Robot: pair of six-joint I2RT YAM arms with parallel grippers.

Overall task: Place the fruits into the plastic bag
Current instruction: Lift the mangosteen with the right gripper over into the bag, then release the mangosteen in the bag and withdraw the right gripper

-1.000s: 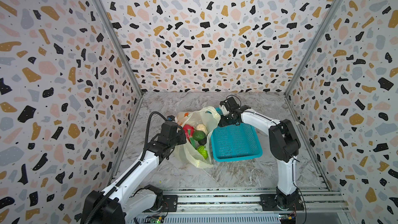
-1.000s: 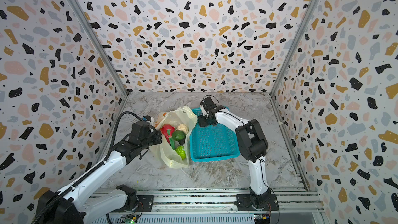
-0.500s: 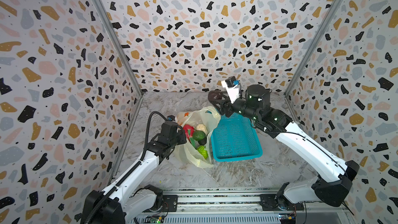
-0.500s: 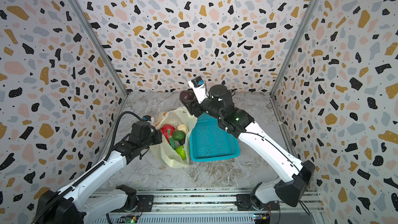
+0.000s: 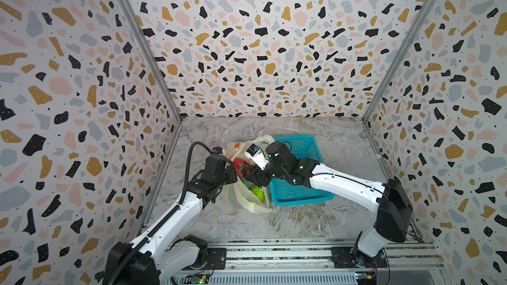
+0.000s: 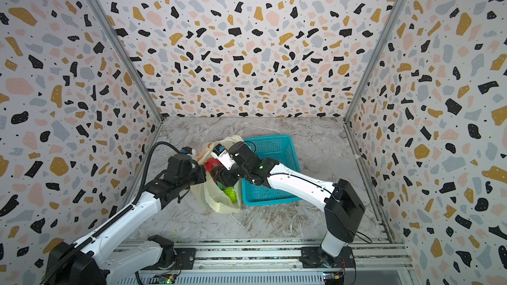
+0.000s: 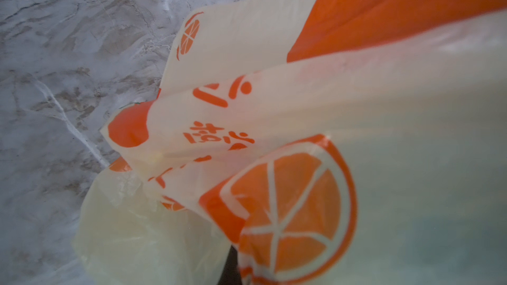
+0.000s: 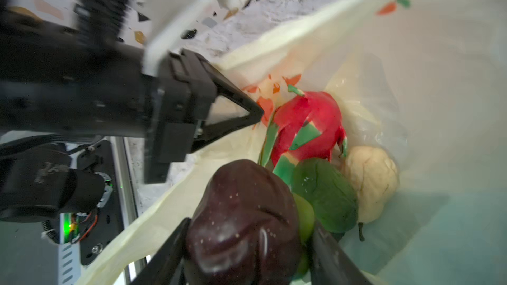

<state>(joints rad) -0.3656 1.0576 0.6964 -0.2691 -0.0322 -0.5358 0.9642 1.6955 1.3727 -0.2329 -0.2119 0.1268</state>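
Dark-purple fruit (image 8: 238, 196) in R end effector (image 8: 251, 223) over plastic bag (image 8: 439, 78) mouth.

Cream plastic bag (image 5: 242, 200) open, dragon fruit (image 8: 307, 122), green fruit (image 8: 326, 193) inside, purple fruit (image 8: 241, 215) above

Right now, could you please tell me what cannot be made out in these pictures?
Left wrist view: the plastic bag, blurred against the lens, hides its contents and the left gripper.
Both top views: the right arm covers the bag's mouth and part of the teal basket floor.
Right wrist view: the dark purple fruit in the right gripper hides most of a light green fruit; its own lower end is cut off by the edge.
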